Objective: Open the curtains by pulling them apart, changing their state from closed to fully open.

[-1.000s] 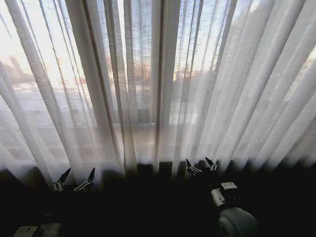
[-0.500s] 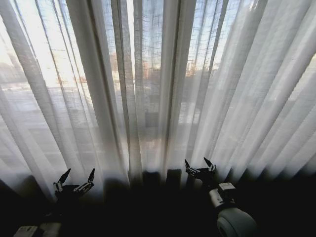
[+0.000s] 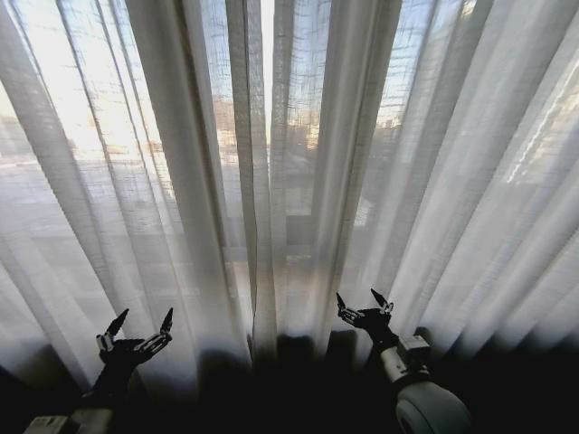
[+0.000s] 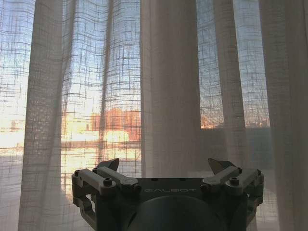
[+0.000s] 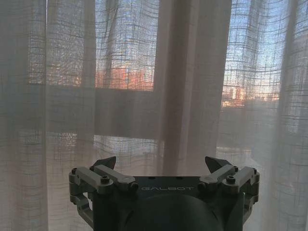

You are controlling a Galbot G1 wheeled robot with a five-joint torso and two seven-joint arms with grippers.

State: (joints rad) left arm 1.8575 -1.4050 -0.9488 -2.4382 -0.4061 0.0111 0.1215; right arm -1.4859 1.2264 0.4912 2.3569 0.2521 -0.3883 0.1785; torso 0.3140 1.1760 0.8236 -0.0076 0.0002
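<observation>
The curtains hang closed across the window, sheer cream panels with many vertical pleats, and the two meet near the middle. My left gripper is open, low at the left in front of the fabric, holding nothing. My right gripper is open too, low and right of centre, close to a thick pleat. The left wrist view has the open left gripper facing a dense fold of the curtains. In the right wrist view the open right gripper faces the curtains just ahead.
Through the fabric I see a dark horizontal window frame bar and bright sky with buildings beyond. The floor below the hem is in deep shadow. My right forearm rises from the bottom right.
The head view has shifted and the curtains loom closer and larger. Both grippers stay open at the same height before the fabric.
</observation>
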